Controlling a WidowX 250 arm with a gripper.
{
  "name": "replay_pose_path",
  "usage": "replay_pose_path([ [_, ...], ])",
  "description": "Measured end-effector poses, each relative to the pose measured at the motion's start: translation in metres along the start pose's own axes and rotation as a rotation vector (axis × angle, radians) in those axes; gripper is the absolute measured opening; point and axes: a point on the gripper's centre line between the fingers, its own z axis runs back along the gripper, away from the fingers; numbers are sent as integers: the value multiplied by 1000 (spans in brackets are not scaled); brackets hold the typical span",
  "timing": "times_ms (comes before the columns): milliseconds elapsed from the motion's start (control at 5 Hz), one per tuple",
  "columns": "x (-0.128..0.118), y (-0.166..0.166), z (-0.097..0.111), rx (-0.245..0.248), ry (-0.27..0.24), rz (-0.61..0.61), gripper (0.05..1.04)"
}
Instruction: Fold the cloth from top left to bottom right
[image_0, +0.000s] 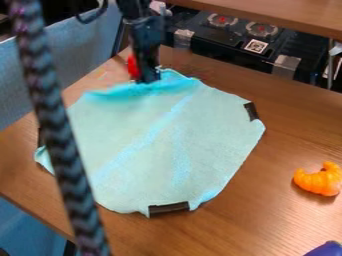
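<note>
A pale turquoise fabric cloth (147, 145) lies on the brown wooden counter (294, 125), about as wide as long, ruffled edge toward the black robotic tool (148, 79); I can't tell whether that's pinching it.

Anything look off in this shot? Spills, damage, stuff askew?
One thing: a dark, patterned cord or cable cuts down the left of the view, hiding part of the cloth. The cloth's bunched far edge, at the gripper, fits the folding task. No visible spill or damage.
</note>
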Motion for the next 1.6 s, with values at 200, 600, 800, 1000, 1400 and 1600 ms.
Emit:
replay_pose_path([
  [200, 1, -40, 14, -37, -40, -71, 72],
  [600, -14, -102, 38, -120, -87, -166, 70],
  [800, -23, -131, 33, -160, -58, -217, 69],
  [1000, -32, -156, 28, -176, -29, -267, 69],
  [1400, -48, -194, 30, -207, -7, -329, 69],
  [1600, -55, -205, 25, -218, 8, -343, 69],
])
